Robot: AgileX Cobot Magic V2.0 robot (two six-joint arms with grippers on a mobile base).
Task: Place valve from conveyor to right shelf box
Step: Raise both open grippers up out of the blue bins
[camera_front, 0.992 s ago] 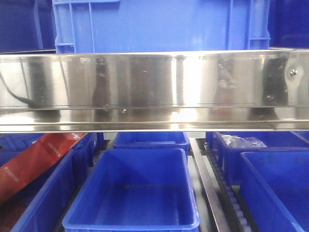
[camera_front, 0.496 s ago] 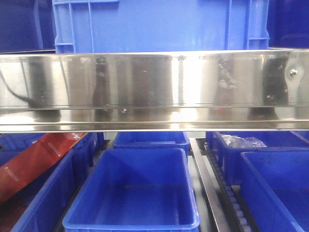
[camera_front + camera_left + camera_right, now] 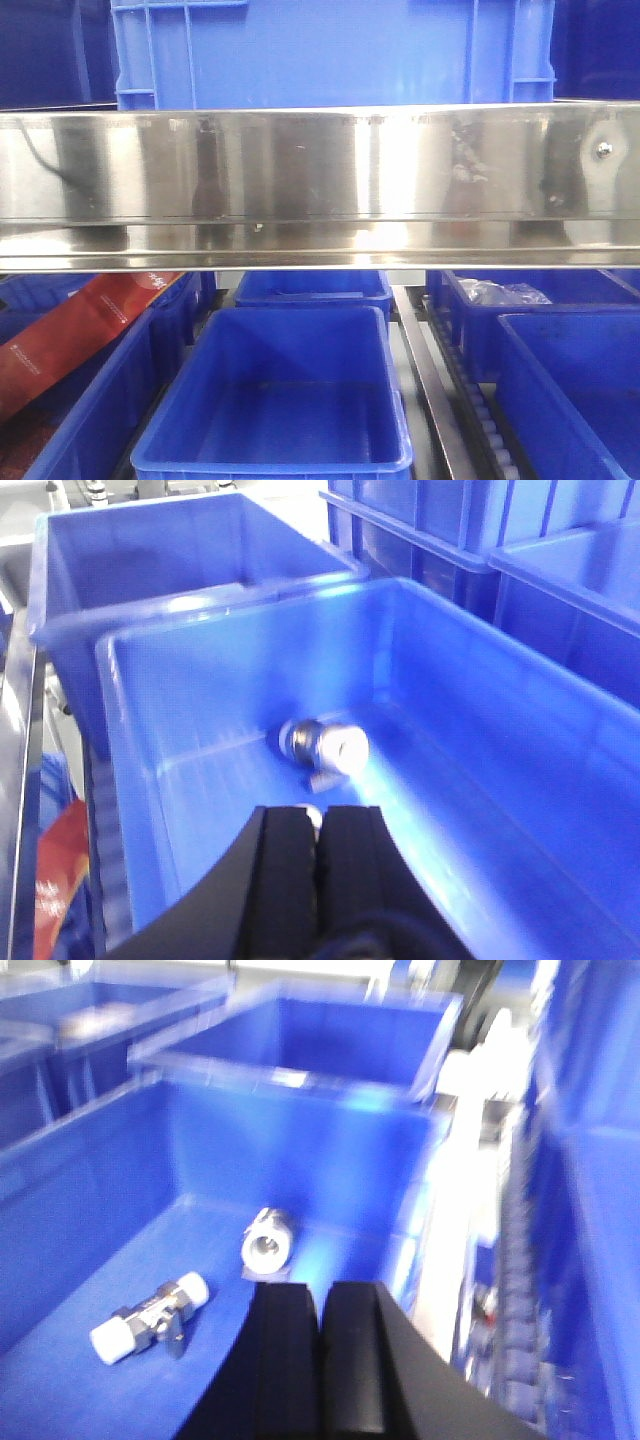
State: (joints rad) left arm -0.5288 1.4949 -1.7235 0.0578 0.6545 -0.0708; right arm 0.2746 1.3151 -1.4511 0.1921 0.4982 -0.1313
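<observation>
In the left wrist view a silver valve point(image 3: 323, 745) lies on the floor of a blue box point(image 3: 520, 700). My left gripper point(image 3: 317, 815) hovers just in front of it with its jaws together; a small silvery bit shows just past the tips. In the right wrist view two valves lie in the same blue box point(image 3: 290, 1150), one with white caps point(image 3: 150, 1320) at the left and one end-on point(image 3: 268, 1238) near the far wall. My right gripper point(image 3: 322, 1290) is shut and empty above that box floor. The conveyor is in view at the right. Neither gripper shows in the front view.
The front view shows a steel shelf rail point(image 3: 320, 180) across the middle, with a large blue crate point(image 3: 330, 50) above it. Below stand several blue boxes, the middle one point(image 3: 290, 312) empty. A red packet point(image 3: 80, 330) lies at the left. A roller track point(image 3: 490, 420) runs at the right.
Only the dark reflections in the steel rail have shifted slightly. The boxes and the shelf have not moved.
</observation>
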